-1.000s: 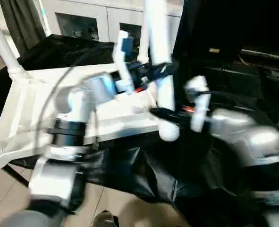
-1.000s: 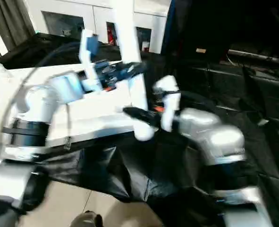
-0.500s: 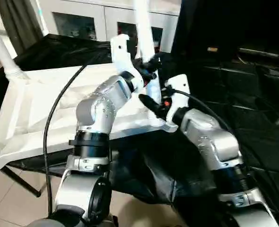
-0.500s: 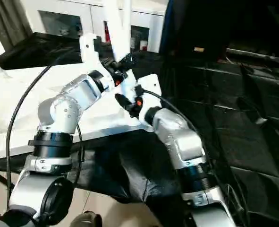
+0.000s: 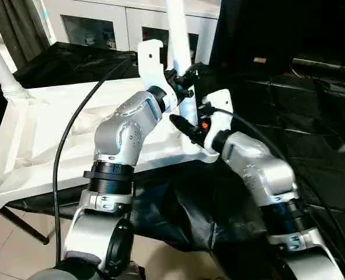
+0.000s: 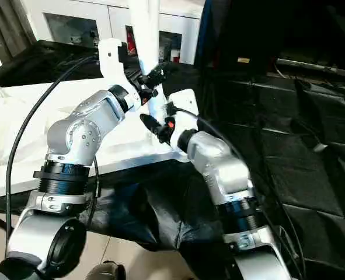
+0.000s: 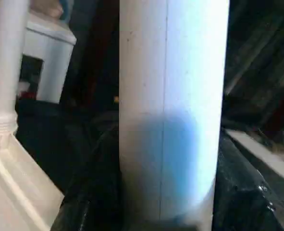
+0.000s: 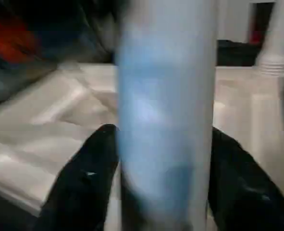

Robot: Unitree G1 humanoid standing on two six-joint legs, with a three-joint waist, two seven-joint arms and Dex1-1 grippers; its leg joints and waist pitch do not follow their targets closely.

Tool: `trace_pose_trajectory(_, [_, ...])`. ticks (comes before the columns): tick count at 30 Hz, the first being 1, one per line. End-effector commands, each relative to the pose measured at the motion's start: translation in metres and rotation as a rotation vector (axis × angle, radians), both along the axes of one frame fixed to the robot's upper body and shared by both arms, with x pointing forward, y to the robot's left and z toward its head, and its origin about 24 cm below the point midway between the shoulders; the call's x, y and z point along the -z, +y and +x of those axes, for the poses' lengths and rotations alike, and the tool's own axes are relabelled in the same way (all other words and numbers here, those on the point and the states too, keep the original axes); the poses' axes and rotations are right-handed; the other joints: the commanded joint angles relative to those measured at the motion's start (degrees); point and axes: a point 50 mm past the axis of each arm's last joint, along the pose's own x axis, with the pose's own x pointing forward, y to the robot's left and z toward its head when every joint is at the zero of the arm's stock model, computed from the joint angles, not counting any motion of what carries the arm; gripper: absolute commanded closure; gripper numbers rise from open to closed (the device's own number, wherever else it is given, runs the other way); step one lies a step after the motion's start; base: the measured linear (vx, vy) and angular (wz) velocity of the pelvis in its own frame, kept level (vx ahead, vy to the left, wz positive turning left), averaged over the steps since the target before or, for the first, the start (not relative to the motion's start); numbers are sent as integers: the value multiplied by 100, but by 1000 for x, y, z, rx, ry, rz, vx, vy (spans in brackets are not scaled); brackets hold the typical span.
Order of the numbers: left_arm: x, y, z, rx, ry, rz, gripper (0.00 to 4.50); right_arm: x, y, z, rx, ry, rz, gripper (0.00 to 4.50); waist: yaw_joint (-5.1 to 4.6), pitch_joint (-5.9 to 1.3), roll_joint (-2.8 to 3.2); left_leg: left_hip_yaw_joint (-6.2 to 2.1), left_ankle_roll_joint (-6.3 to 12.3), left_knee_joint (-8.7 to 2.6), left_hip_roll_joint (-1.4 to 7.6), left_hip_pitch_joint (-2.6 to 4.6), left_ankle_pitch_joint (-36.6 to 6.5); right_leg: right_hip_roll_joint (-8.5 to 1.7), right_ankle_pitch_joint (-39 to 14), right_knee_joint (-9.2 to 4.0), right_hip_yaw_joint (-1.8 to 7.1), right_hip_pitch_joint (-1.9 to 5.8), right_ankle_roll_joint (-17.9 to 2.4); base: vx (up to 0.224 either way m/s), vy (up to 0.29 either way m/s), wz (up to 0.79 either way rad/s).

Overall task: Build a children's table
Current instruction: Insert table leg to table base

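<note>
On upturned tabletop: three legs visible; left claw, right claw both gripping near-corner leg.

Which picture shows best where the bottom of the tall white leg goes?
The left eye view: the leg stands upright at the tabletop's near corner, between both grippers. The right eye view shows the same. Both wrist views show just its side, close up.

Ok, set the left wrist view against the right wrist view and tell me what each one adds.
Left wrist view: folds of black cloth behind the leg, and the rim of the table top at a corner socket. Right wrist view: the broad ribbed underside of the table top spreading out behind the leg. Both: the white leg upright and close up, with another leg standing in a socket farther off.
</note>
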Motion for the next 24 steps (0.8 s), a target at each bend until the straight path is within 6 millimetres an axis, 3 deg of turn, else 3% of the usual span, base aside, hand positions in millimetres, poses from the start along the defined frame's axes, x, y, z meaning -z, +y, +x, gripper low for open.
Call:
trace_pose_trajectory(1, [-6,-3,-3,125,5,10,265,-16,-9,-10,-160,3,49,149,35,-561,-14,-101,-199,-429,129,179,-1504,-150,-1034,-398,155,287,-842,0,0,0])
trace_pose_trajectory(2, [-9,-3,-6,202,14,6,265,-18,-16,-17,-245,22,44,149,54,-552,-56,-96,-177,-423,120,170,-1441,-152,-993,-391,152,308,-877,0,0,0])
trace_pose_trajectory(7, [-21,-2,-15,394,30,-68,265,-29,-32,-32,-414,76,90,102,103,-549,-49,-83,-103,-394,126,160,-1308,-185,-964,-367,153,293,-1121,0,0,0])
trace_pose_trajectory(11, [-39,0,-27,580,28,-200,265,-33,-43,-32,-441,123,113,85,110,-522,-107,-72,-153,-387,120,158,-1388,-203,-1313,-378,145,279,-1213,0,0,0])
trace_pose_trajectory(14, [-44,-1,-31,625,30,-251,265,-33,-44,-31,-452,138,97,85,128,-523,-89,-78,-237,-394,143,167,-1421,-216,-1394,-388,144,267,-1237,0,0,0])
trace_pose_trajectory(17, [-46,-3,-34,671,24,-296,265,-32,-41,-31,-456,156,79,85,139,-525,-101,-76,-240,-394,136,163,-1431,-213,-1413,-395,145,273,-1195,0,0,0])
trace_pose_trajectory(20, [-46,-4,-36,687,19,-292,265,-33,-40,-31,-455,162,76,85,135,-524,-109,-82,-267,-408,135,159,-1440,-215,-1625,-431,154,275,-952,0,0,0])
trace_pose_trajectory(24, [-39,-8,-40,725,3,-208,265,-35,-39,-30,-448,175,99,85,132,-547,-102,-84,-283,-412,147,162,-1296,-201,-1458,-401,155,269,-918,0,0,0])
